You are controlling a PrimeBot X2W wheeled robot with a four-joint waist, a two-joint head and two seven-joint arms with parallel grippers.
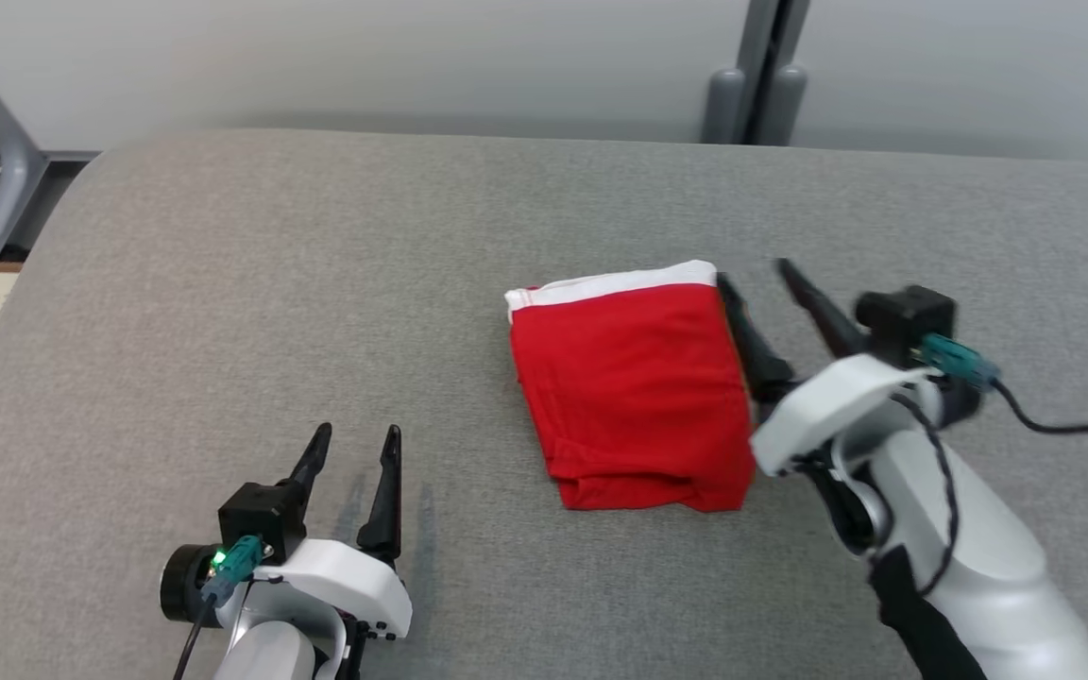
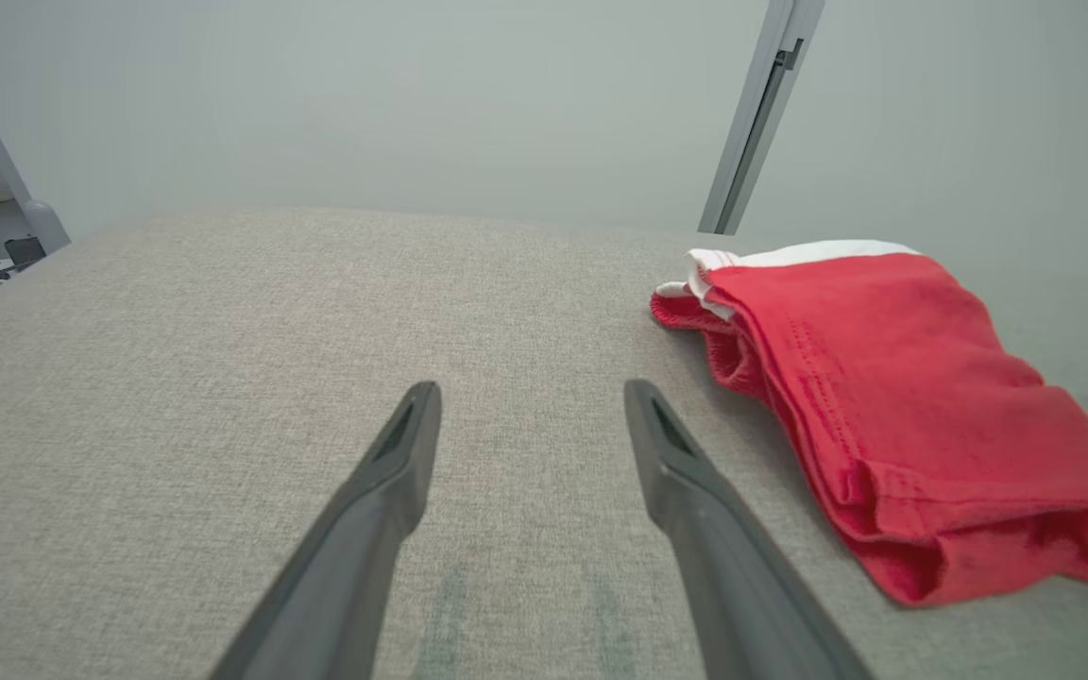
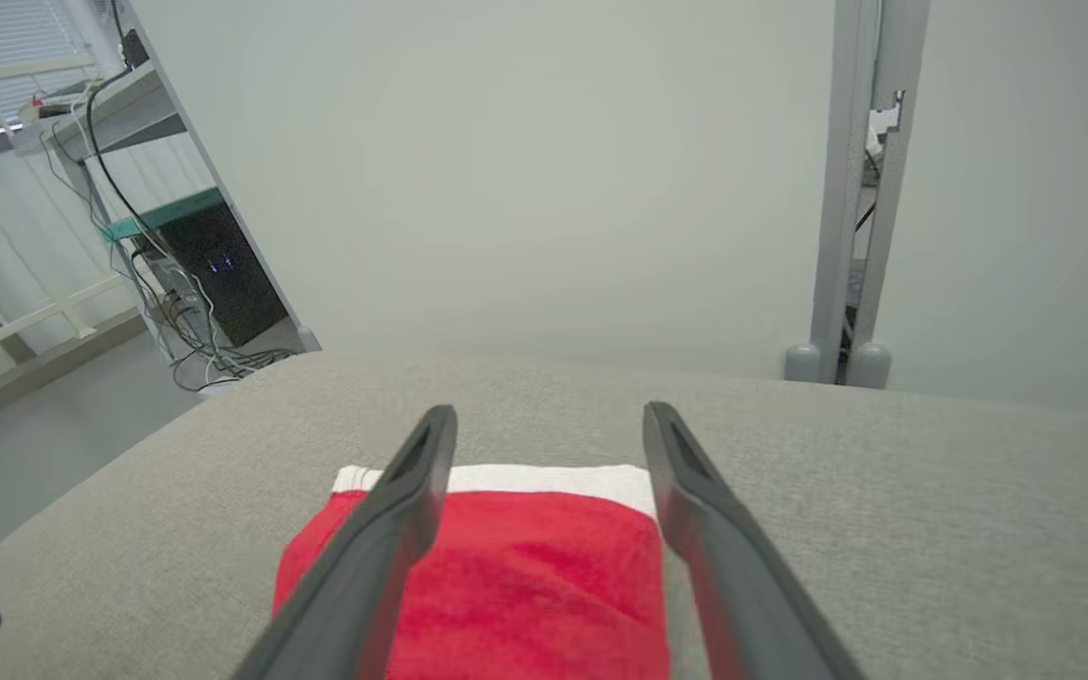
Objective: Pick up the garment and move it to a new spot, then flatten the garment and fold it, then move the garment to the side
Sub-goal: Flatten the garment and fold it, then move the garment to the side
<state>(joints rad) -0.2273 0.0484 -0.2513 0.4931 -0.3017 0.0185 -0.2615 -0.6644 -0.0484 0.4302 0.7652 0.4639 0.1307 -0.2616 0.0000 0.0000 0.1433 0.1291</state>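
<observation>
Grey woven fabric forms the work surface (image 1: 223,283). A pale wall (image 1: 412,57) stands behind it, with a grey vertical post (image 1: 756,85) at the far edge.

1. Garment (image 1: 634,397). Red cloth, folded into a compact rectangle and lying flat on the surface. A white waistband (image 1: 620,283) forms its far end. The near end shows stacked folded layers.

2. Left gripper (image 1: 357,433). Jaws stand wide. Bare surface lies in the gap and ahead of the tips, and nothing is held. In the left wrist view the garment lies outside the right-hand finger, ahead of and beside its tip, clearly apart from it.

3. Right gripper (image 1: 752,272). Jaws stand wide and grip nothing.
- In the head view, the finger nearer the garment runs along the garment's right edge. The other finger lies beyond that edge, over bare surface.
- In the right wrist view, the garment lies below the jaws. Red cloth fills the gap between the two fingers and extends past the left-hand finger. The right-hand finger follows the cloth's edge.
- The waistband crosses the gap a little short of the fingertips. Bare surface lies ahead of the tips.
- Contact between the nearer finger and the cloth cannot be determined.

4. Cabling. A black cable (image 1: 1063,425) leaves a green connector (image 1: 955,359) behind the right jaws and trails away across the surface on the side opposite the garment.
</observation>
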